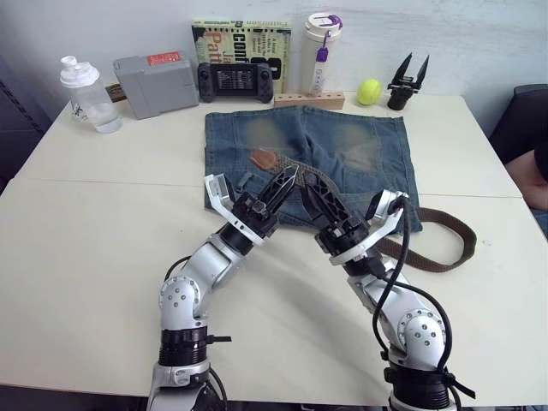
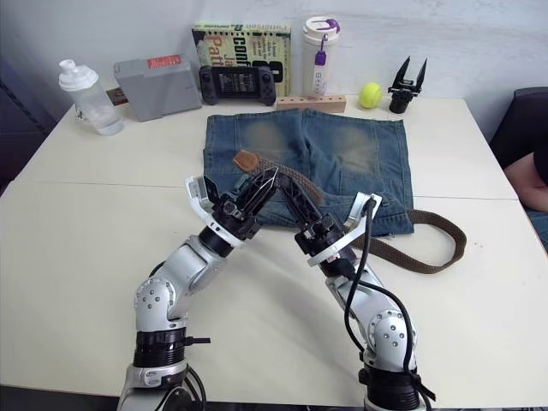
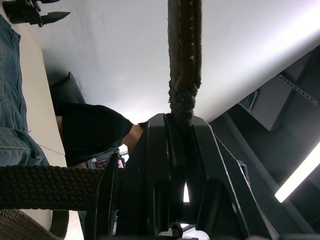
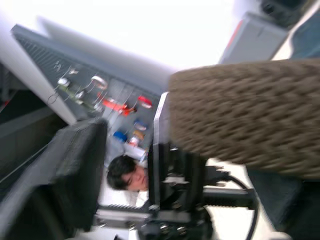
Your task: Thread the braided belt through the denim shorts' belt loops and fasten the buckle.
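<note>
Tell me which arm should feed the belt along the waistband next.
Right, probably. The left gripper pinches the dark-brown braided belt nearest its tan leather end on the faded blue denim shorts.

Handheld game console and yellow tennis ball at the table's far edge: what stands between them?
In the left eye view, a white tumbler with a purple lid tab and a low wooden block stand between black console and ball.

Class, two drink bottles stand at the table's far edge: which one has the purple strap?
The tall white tumbler beside the book; the clear shaker bottle has none.
</note>
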Robot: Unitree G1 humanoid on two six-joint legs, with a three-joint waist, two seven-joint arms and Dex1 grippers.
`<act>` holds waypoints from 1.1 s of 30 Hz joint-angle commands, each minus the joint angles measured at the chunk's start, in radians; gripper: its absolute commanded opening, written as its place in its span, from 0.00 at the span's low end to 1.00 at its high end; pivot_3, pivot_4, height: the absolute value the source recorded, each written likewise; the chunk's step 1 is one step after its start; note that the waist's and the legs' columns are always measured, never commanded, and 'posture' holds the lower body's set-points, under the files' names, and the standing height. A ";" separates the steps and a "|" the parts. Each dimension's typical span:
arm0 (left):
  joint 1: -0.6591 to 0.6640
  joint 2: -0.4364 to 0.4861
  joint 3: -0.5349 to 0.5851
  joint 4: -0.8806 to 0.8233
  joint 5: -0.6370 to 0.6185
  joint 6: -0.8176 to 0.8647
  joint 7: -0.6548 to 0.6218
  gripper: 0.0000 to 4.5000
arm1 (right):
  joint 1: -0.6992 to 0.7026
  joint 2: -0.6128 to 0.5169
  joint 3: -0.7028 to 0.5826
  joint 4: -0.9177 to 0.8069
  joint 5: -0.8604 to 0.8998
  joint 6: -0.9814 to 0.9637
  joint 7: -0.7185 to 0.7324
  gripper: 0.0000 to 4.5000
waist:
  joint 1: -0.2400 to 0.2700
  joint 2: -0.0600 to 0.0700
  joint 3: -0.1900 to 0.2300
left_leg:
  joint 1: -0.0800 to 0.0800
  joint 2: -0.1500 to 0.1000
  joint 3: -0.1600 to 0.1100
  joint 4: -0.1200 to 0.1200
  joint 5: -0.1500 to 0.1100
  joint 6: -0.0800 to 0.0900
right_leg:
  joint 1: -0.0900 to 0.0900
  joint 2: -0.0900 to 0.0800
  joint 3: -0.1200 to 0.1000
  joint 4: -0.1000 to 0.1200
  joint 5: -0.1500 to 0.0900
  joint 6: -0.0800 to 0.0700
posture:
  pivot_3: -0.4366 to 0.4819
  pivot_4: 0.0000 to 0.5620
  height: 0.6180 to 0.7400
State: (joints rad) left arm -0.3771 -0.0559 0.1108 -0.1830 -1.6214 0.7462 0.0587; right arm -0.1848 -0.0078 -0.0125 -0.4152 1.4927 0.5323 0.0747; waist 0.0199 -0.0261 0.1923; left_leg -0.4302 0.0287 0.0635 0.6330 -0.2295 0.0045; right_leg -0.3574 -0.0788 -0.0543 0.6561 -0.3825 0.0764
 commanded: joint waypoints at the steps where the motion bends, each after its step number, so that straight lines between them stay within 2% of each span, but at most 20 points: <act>1: 0.009 0.005 -0.013 -0.039 0.011 0.000 -0.011 0.00 | -0.025 0.024 -0.021 -0.009 -0.023 -0.033 0.009 0.44 | -0.001 0.000 0.000 | 0.000 0.000 0.000 0.000 0.000 0.000 | 0.000 0.000 0.000 0.000 0.000 0.000 | 0.48 0.27 0.61; 3: 0.014 0.012 -0.012 -0.039 0.004 0.007 -0.011 0.00 | -0.033 0.037 -0.031 0.003 -0.028 -0.045 0.002 0.26 | -0.001 0.000 0.000 | 0.000 0.000 0.000 0.000 0.000 0.000 | 0.000 0.000 0.000 0.000 0.000 0.000 | 0.48 0.27 0.61; 5: 0.021 0.022 -0.013 -0.040 0.008 0.014 -0.015 0.00 | -0.043 0.044 -0.037 0.012 -0.041 -0.053 -0.001 0.05 | -0.006 0.000 0.000 | 0.000 0.000 0.000 0.000 0.000 0.000 | 0.000 0.000 0.000 0.000 0.000 0.000 | 0.48 0.27 0.61; 6: 0.026 0.035 -0.013 -0.042 0.012 0.019 -0.016 0.00 | -0.049 0.046 -0.041 0.016 -0.050 -0.057 -0.003 0.02 | -0.007 0.000 0.000 | 0.000 0.000 0.000 0.000 0.000 0.000 | 0.000 0.000 0.000 0.000 0.000 0.000 | 0.48 0.27 0.61; 10: 0.068 0.184 -0.019 -0.083 -0.004 0.116 -0.087 0.00 | -0.064 0.028 -0.075 0.006 -0.053 -0.058 -0.020 0.02 | -0.019 0.000 0.000 | 0.000 0.000 0.000 -0.001 0.000 -0.001 | -0.001 0.000 0.001 0.000 0.000 0.000 | 0.48 0.27 0.61; 11: 0.081 0.230 -0.020 -0.095 -0.027 0.147 -0.120 0.21 | -0.065 0.019 -0.086 0.001 -0.049 -0.056 -0.025 0.00 | -0.022 0.000 0.000 | 0.000 0.000 0.000 -0.002 0.002 -0.003 | -0.002 0.000 0.001 0.001 0.000 0.000 | 0.48 0.27 0.61; 12: 0.102 0.316 -0.019 -0.116 -0.025 0.207 -0.195 0.28 | -0.066 -0.002 -0.107 -0.009 -0.036 -0.051 -0.034 0.00 | -0.022 0.000 0.000 | 0.000 0.000 0.001 -0.002 0.002 -0.004 | -0.002 0.000 0.001 0.001 0.000 0.000 | 0.48 0.27 0.61; 13: 0.122 0.404 -0.012 -0.132 -0.019 0.265 -0.273 0.40 | -0.067 -0.024 -0.128 -0.019 -0.022 -0.045 -0.042 0.00 | -0.023 0.000 0.000 | 0.000 0.000 0.001 -0.002 0.002 -0.004 | -0.002 0.000 0.001 0.001 0.000 -0.001 | 0.48 0.27 0.61; 15: 0.163 0.601 0.010 -0.146 0.055 0.355 -0.470 0.60 | -0.064 -0.085 -0.175 -0.045 0.022 -0.022 -0.060 0.00 | -0.026 0.001 0.000 | 0.000 0.000 0.001 -0.003 0.003 -0.005 | -0.003 0.000 0.001 0.002 -0.001 -0.002 | 0.48 0.27 0.61; 17: 0.168 0.726 0.037 -0.104 0.093 0.385 -0.609 0.77 | -0.049 -0.161 -0.210 -0.066 0.072 0.014 -0.061 0.00 | -0.028 0.005 0.003 | 0.000 0.001 0.001 -0.005 0.004 -0.007 | -0.005 0.000 0.002 0.004 -0.003 -0.005 | 0.48 0.27 0.61; 19: 0.160 0.830 0.026 -0.077 0.194 0.363 -0.768 0.97 | -0.031 -0.249 -0.233 -0.084 0.111 0.057 -0.049 0.00 | -0.020 0.009 0.005 | 0.002 0.001 0.001 -0.006 0.004 -0.007 | -0.005 -0.001 0.001 0.005 -0.004 -0.008 | 0.48 0.27 0.61; 22: 0.111 0.968 -0.049 -0.022 0.451 0.211 -1.040 0.99 | 0.005 -0.432 -0.283 -0.114 0.177 0.153 0.002 0.00 | -0.020 0.012 0.007 | 0.002 0.001 0.001 -0.008 0.001 -0.005 | -0.005 -0.002 0.001 0.004 -0.005 -0.012 | 0.48 0.27 0.61; 24: 0.034 1.006 -0.110 0.058 0.608 0.084 -1.176 0.99 | 0.040 -0.572 -0.326 -0.136 0.211 0.218 0.054 0.00 | -0.019 0.014 0.008 | 0.002 0.000 0.002 -0.012 0.001 -0.005 | -0.006 -0.004 0.001 0.001 -0.007 -0.017 | 0.48 0.27 0.61; 28: -0.128 0.986 -0.204 0.173 0.763 -0.019 -1.355 0.99 | 0.108 -0.764 -0.417 -0.166 0.262 0.290 0.156 0.00 | -0.010 0.014 0.009 | 0.001 0.001 0.003 -0.014 0.000 -0.002 | -0.007 -0.002 0.000 0.000 -0.005 -0.014 | 0.48 0.27 0.61; 33: -0.345 0.786 -0.278 0.302 0.939 -0.179 -1.352 0.99 | 0.245 -0.896 -0.537 -0.224 0.265 0.350 0.279 0.00 | 0.004 0.013 0.010 | -0.010 0.002 0.003 -0.007 0.001 0.002 | -0.014 0.001 -0.001 0.003 -0.007 -0.011 | 0.48 0.27 0.61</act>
State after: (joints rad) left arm -0.6839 0.7619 -0.1526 0.1011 -0.7351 0.6294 -1.2938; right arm 0.0408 -0.8882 -0.4917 -0.5907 1.7319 0.8726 0.3057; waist 0.0239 -0.0132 0.2019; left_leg -0.4414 0.0307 0.0660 0.6289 -0.2279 0.0062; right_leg -0.3717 -0.0769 -0.0561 0.6600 -0.3898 0.0661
